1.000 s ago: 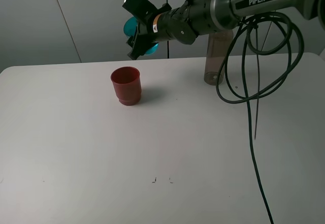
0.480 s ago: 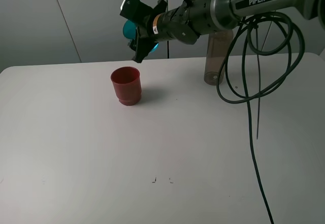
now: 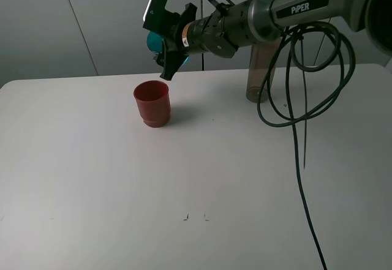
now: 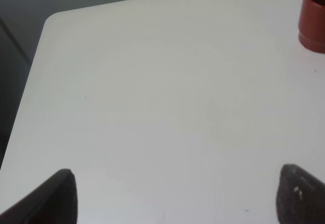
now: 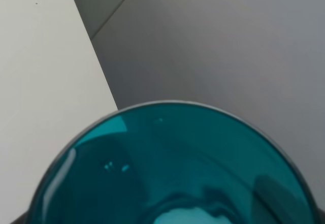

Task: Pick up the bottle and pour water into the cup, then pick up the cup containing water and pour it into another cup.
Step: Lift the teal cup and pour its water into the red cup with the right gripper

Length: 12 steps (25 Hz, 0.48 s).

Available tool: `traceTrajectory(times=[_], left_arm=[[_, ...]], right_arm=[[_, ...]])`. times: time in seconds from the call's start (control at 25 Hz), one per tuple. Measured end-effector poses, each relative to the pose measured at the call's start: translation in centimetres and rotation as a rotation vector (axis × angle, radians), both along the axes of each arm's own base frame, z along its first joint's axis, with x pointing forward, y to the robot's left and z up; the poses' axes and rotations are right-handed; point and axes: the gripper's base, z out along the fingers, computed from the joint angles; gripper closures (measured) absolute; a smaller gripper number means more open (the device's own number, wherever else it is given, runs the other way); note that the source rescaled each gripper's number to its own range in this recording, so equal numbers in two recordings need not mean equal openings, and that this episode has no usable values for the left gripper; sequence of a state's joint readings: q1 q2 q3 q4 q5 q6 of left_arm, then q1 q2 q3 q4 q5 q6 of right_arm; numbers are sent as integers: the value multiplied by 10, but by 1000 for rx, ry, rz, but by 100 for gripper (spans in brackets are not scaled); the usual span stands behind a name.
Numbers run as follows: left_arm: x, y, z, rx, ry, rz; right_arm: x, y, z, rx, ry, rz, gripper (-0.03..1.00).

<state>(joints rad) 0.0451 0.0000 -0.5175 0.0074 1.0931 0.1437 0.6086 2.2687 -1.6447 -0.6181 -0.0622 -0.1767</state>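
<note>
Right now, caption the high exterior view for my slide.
Right gripper holds the teal cup tipped aloft near the red cup; the bottle stands upright at the back of the table.

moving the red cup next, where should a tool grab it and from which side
I'd grip the red cup across its smooth upper wall, below the rim, coming in level from the left of the high view. It stands upright and open-topped, its base is stepped, and that side looks bare.

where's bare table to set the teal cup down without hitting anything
The whole left side of the table, left of the red cup, is bare, as is the front middle between that cup and the hanging cable. The back right is crowded: the bottle and cable loops sit there.
</note>
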Motion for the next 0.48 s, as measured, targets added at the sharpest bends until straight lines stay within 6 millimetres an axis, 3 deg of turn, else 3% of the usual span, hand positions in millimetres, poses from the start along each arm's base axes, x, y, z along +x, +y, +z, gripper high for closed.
traceTrajectory(times=[0.48], left_arm=[[0, 0, 0, 5, 0, 3]], right_arm=[[5, 1, -3, -70, -62, 47, 84]])
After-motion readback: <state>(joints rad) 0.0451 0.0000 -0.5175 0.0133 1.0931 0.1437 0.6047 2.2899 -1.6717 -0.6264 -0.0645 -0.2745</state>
